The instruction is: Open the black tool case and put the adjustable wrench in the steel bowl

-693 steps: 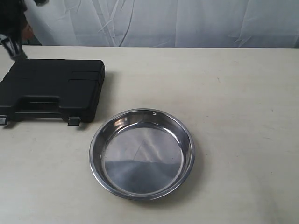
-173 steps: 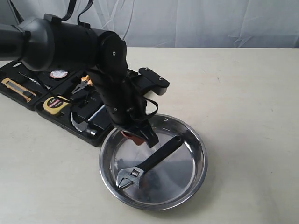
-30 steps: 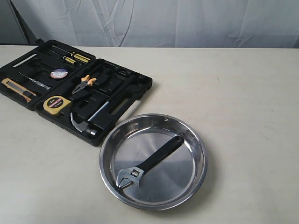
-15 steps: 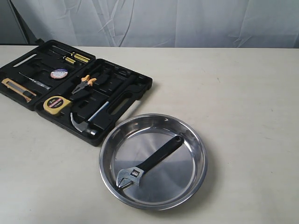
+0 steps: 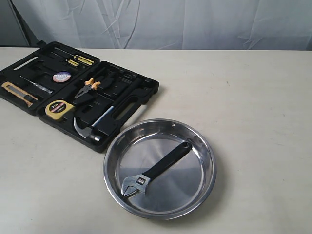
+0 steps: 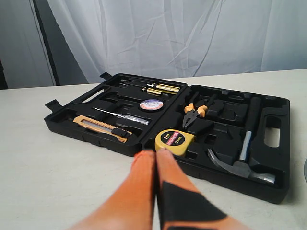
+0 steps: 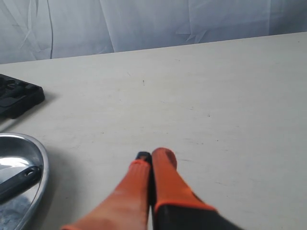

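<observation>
The black tool case (image 5: pixel 131 95) lies open and flat at the back left of the table, its two halves showing tools in moulded recesses; the left wrist view shows the black tool case (image 6: pixel 276 158) from the front. The adjustable wrench (image 5: pixel 158 168) lies slanted on the bottom of the steel bowl (image 5: pixel 207 146), silver head toward the front. My left gripper (image 6: pixel 155 153) is shut and empty, short of the case. My right gripper (image 7: pixel 152 158) is shut and empty over bare table, beside the steel bowl (image 7: pixel 41 158), where the wrench's black handle (image 7: pixel 19 179) shows. Neither gripper appears in the exterior view.
The case holds a claw hammer (image 5: pixel 90 129), orange-handled pliers (image 5: pixel 87 87), a yellow tape measure (image 5: pixel 57 108), a utility knife (image 5: pixel 17 92), screwdriver bits (image 5: pixel 78 61) and a tape roll (image 5: pixel 61 76). A white curtain (image 5: pixel 195 22) hangs behind the table.
None over the last second. Before that, the case was closed and the bowl empty; later the left arm stood over the bowl with the wrench in it, and it has since left the exterior view.
</observation>
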You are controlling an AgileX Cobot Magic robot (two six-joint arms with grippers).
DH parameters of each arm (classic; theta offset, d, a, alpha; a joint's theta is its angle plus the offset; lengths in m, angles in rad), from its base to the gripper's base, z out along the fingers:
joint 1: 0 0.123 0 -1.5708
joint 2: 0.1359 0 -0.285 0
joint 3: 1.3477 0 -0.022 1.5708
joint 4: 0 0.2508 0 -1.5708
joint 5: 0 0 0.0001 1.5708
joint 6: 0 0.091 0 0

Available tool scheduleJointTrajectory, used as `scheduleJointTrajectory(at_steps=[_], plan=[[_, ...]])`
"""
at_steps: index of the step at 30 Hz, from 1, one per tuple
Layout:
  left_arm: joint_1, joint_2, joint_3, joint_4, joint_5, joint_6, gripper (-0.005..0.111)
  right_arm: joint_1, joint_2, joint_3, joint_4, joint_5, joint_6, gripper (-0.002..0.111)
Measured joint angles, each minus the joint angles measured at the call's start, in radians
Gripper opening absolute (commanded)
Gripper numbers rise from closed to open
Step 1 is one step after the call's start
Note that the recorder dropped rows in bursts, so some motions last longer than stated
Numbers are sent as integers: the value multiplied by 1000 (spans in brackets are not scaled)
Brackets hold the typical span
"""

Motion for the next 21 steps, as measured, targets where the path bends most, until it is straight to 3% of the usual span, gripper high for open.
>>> scheduleJointTrajectory(at_steps=[21], plan=[[-23,0,0,0,0,2,0,0,0,0,2,0,0,0]])
